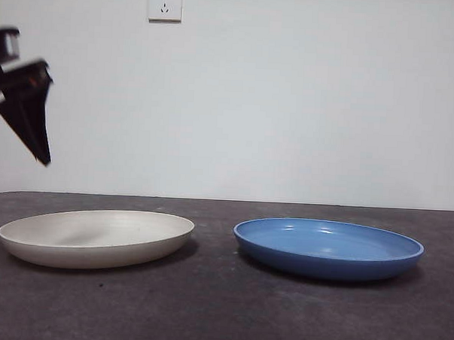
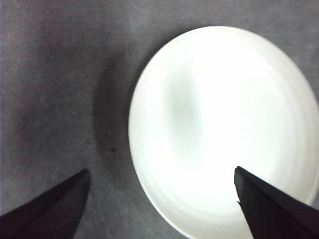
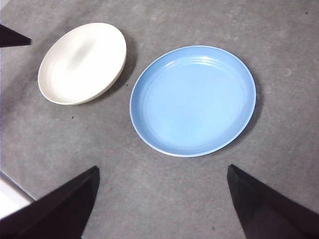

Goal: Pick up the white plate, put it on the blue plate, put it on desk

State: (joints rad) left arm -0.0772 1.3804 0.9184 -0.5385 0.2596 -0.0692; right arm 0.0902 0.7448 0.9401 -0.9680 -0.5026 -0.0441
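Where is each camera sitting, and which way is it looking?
Front view: low by the dark grey desk, looking level at the cream-white round plate, the glossy blue round plate and the wall; the left gripper hangs above.
Left wrist view: on the left arm, looking down at the white plate; its own open jaws show.
Right wrist view: higher, looking down at both plates; its own open jaws show.
Shared: all show the white plate.

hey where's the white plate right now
The white plate lies flat on the desk, at the left of the front view, beside and apart from the blue plate. The left gripper hovers open above it, not touching.
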